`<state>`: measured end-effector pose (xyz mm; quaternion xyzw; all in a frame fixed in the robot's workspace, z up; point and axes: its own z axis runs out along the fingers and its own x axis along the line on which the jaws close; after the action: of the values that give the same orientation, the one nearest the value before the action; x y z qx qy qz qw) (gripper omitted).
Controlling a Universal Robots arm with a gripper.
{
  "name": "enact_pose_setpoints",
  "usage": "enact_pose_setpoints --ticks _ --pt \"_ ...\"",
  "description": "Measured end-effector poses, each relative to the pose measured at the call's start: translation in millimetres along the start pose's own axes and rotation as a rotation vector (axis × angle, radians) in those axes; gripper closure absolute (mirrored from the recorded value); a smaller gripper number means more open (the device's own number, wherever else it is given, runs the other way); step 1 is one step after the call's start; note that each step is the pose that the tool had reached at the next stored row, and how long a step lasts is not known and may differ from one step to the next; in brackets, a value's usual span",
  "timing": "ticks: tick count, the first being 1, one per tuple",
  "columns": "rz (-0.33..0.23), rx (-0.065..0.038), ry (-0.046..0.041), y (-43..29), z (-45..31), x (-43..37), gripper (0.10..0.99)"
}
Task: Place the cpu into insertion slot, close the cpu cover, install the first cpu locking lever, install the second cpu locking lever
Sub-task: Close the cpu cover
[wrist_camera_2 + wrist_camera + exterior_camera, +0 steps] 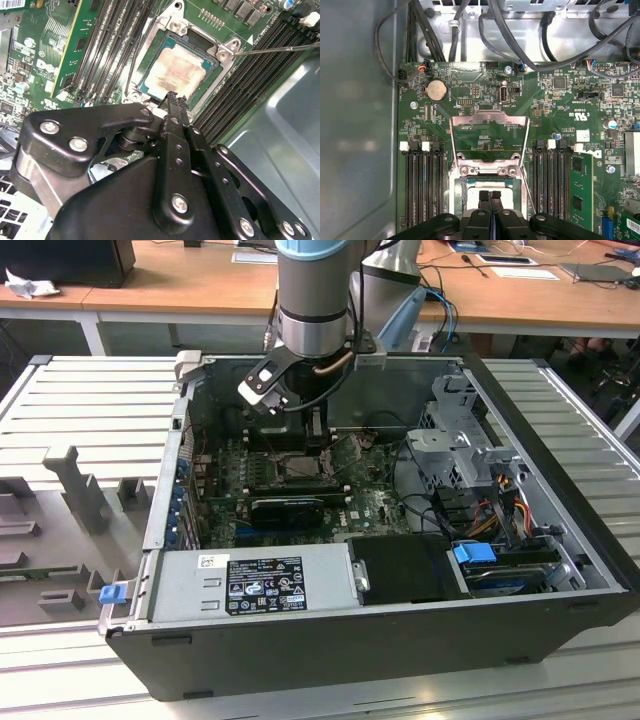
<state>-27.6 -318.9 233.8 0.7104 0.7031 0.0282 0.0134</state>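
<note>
Placement looks done, judging by how things lie: the cpu [177,67] rests flat inside the insertion slot [165,25], its pale, slightly stained top facing up and its green border ringed by the slot's silvery rim; the end effector [175,97] has its two black fingers pressed together with nothing between them, their joined tips at the cpu's nearest edge, touching it or just above it, which the second wrist view does not settle; the cpu cover [490,119] is not yet closed and stands raised off the slot, tilted back on its hinge, so that the green motherboard [560,100] shows through its large square opening; from the end effector the cover lies straight across the cpu, on the far side of the slot, its hinged edge next to the cpu and its free edge farthest from the fingers; the hinge line runs crosswise to the long black memory slots [425,185] flanking the slot on both sides, while the seam between the fingers runs along them; a thin metal locking lever [280,49] reaches away from one corner of the slot over the memory slots, seemingly not hooked down; in the exterior view the arm reaches down into the computer case [400,640], which lies on its side on the slatted grey counter [80,390], and the end effector hangs just above the slot.
</note>
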Motion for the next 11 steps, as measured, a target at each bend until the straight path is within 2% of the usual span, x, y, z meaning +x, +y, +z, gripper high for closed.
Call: enact_pose_setpoints --ticks 11 --pt "0.000 0.000 -0.0002 2.5 -3.7 0.1 0.980"
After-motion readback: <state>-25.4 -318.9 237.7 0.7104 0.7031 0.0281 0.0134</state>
